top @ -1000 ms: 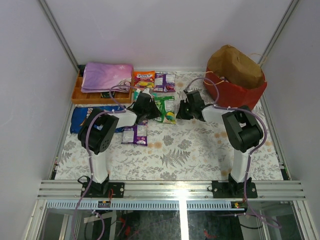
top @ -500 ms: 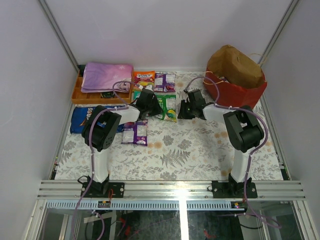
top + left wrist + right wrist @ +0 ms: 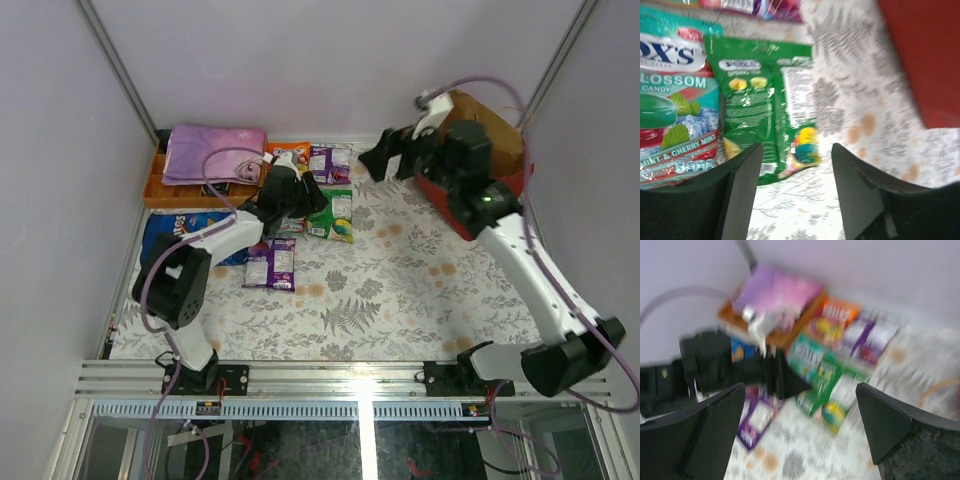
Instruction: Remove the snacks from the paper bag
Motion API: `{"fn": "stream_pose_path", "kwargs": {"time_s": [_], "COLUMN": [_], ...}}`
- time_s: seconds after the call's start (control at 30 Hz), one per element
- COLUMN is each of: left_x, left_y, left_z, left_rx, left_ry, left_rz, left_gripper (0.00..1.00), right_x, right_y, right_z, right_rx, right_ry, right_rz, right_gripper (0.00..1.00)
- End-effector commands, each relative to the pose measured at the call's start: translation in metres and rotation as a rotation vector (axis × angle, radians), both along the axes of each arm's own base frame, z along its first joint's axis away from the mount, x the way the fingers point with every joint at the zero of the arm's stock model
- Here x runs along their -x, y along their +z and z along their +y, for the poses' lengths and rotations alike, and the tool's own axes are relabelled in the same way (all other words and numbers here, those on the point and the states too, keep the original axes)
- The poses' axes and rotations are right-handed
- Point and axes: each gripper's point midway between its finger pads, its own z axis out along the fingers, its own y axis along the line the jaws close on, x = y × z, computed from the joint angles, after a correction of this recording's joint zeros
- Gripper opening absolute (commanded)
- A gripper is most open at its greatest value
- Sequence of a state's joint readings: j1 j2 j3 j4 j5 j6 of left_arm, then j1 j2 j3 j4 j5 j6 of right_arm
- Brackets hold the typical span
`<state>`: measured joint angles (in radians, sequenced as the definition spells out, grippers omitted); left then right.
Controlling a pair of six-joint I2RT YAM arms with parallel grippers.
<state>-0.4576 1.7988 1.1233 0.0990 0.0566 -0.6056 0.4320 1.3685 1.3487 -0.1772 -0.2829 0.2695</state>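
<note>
Noting red paper bag (image 3: 500,135), brown kraft inside, far right on worktop (image 3: 400,290). Blue Doritos bag (image 3: 160,236) left; glossy green packet (image 3: 767,115) flat mid-worktop. I read left gripper (image 3: 795,150) jaws parted above it, right gripper (image 3: 800,390) jaws wide, both empty.

Your top view looks down from 6 o'clock; both wrist views share the green packet (image 3: 765,115): left close, right higher, facing 9 o'clock.
</note>
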Motion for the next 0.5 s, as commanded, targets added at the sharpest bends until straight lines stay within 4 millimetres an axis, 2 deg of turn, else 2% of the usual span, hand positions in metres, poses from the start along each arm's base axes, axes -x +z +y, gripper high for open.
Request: {"fn": "stream_pose_path", "kwargs": {"time_s": [0.0, 0.07, 0.2, 0.3, 0.33, 0.47], "left_x": [0.0, 0.007, 0.019, 0.021, 0.02, 0.018], "left_y": [0.063, 0.074, 0.091, 0.1, 0.102, 0.104], "left_z": [0.002, 0.001, 0.002, 0.006, 0.006, -0.001], "left_rx": [0.012, 0.016, 0.011, -0.003, -0.005, 0.001], "left_ry": [0.002, -0.009, -0.026, -0.022, -0.025, -0.057], "left_rz": [-0.136, -0.153, -0.172, -0.192, -0.197, -0.188], "left_gripper": [0.63, 0.68, 0.72, 0.74, 0.74, 0.75], "right_x": [-0.025, -0.048, -0.093, -0.125, -0.135, -0.17], "right_y": [0.076, 0.077, 0.061, 0.035, 0.043, -0.003], "right_z": [-0.063, -0.1, -0.166, -0.193, -0.2, -0.222], "right_rx": [0.061, 0.11, 0.153, 0.283, 0.307, 0.406], "right_ry": [-0.256, -0.382, -0.563, -0.617, -0.633, -0.623], "right_rz": [-0.182, -0.149, -0.031, 0.079, 0.075, 0.206], "right_gripper": [1.0, 1.0, 1.0, 0.99, 0.99, 0.99]}}
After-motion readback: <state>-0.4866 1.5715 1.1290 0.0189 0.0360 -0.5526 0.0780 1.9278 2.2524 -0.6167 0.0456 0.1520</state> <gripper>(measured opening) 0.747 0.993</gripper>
